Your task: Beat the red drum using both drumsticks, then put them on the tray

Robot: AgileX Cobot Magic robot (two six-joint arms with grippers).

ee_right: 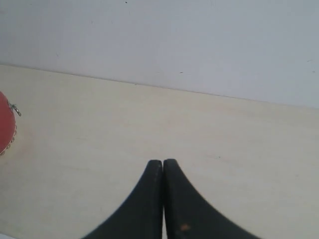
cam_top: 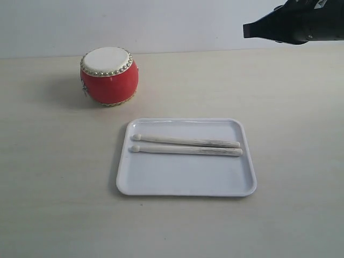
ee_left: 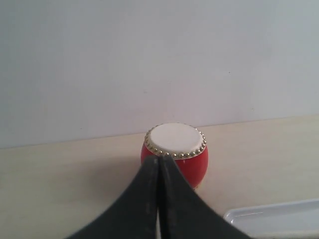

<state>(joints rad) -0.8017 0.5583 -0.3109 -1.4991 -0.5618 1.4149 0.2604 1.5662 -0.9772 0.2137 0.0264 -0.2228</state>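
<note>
Lying drumsticks (cam_top: 188, 150) apart from right end effector (cam_top: 245, 30)

Both drumsticks (cam_top: 185, 150) lie side by side inside tray (cam_top: 183, 177), tips left. Red drum (cam_top: 109, 75) upright, apart, upper left.

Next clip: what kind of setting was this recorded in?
Probably a staged robot test bench, not a home: a pale table against a blank wall, laid out with a red drum and a tray holding drumsticks.
</note>
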